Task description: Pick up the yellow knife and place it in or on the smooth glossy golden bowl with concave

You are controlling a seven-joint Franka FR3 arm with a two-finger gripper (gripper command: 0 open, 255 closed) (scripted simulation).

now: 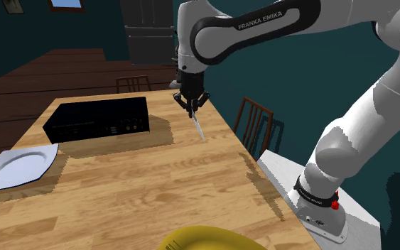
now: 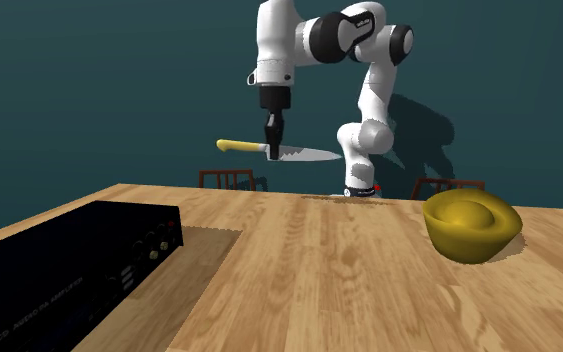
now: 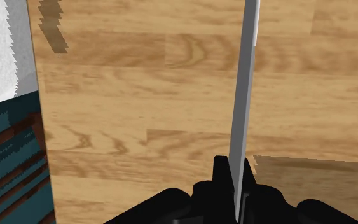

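Observation:
My black gripper point(image 2: 274, 150) is shut on the knife point(image 2: 304, 153) and holds it level, well above the wooden table point(image 2: 319, 270). Its yellow handle point(image 2: 233, 145) sticks out on one side of the fingers and the grey blade on the other. From the shoulder view, the gripper point(image 1: 191, 103) hangs over the table's far right part, with the blade point(image 1: 200, 128) pointing toward the camera. In the wrist view the blade point(image 3: 244, 95) runs straight out from between the clasping fingers point(image 3: 220, 175). The golden bowl point(image 2: 472, 225) sits on the table at the second exterior view's right, and its rim point(image 1: 209, 238) shows at the shoulder view's bottom edge.
A black box-shaped device point(image 1: 99, 117) stands on the table at the shoulder view's left, with a white plate point(image 1: 17, 167) nearer the camera. Chairs point(image 1: 253, 124) stand along the table's far and right edges. The table's right edge point(image 3: 41, 127) passes close below the gripper.

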